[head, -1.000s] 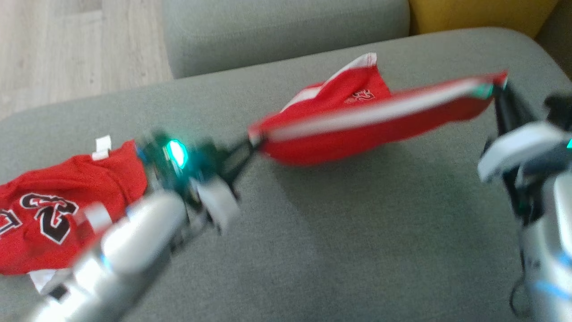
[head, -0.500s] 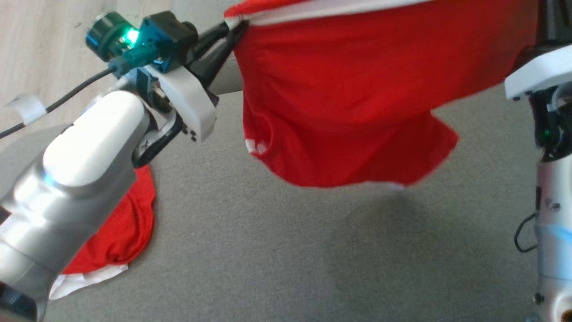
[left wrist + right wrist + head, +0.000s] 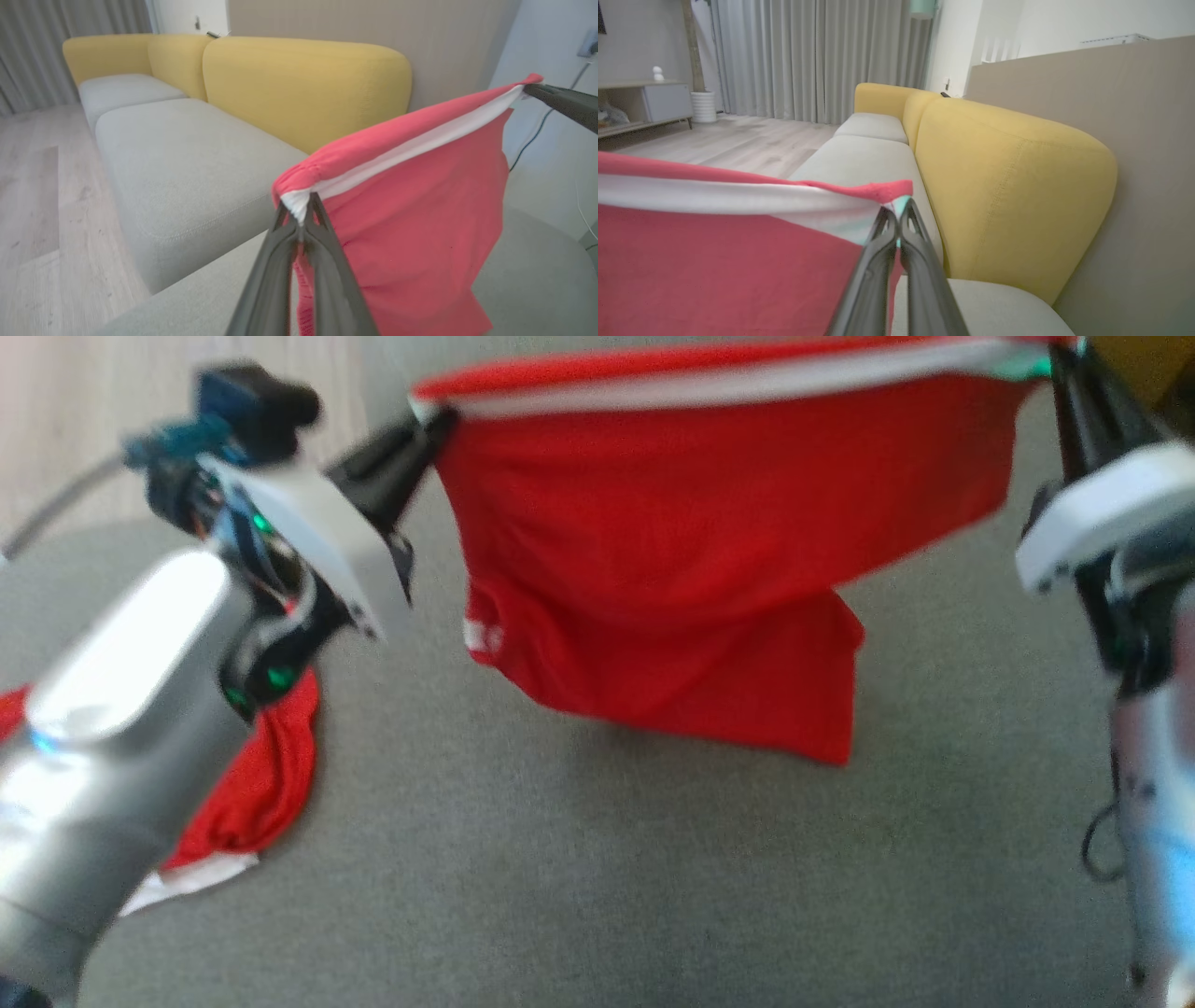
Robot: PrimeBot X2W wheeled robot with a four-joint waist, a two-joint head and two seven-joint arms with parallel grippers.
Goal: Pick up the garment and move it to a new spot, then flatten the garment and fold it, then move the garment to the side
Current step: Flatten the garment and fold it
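The garment is red with a white waistband and hangs in the air above the grey cushion, stretched taut between both grippers. My left gripper is shut on its left waistband corner, and the pinch shows close up in the left wrist view at the left gripper on the garment. At the upper right my right gripper is shut on the opposite corner, seen in the right wrist view as the right gripper holding the garment. The garment's lower hem hangs down toward the cushion, whether touching it I cannot tell.
A second red piece of clothing with white trim lies on the cushion at the left, partly under my left arm. A yellow sofa back and more grey seats stand beyond. Wood floor lies at the far left.
Both grippers have lifted the garment off the cushion and it now hangs spread out. Over the last half second its hanging part has dropped lower and swung left.
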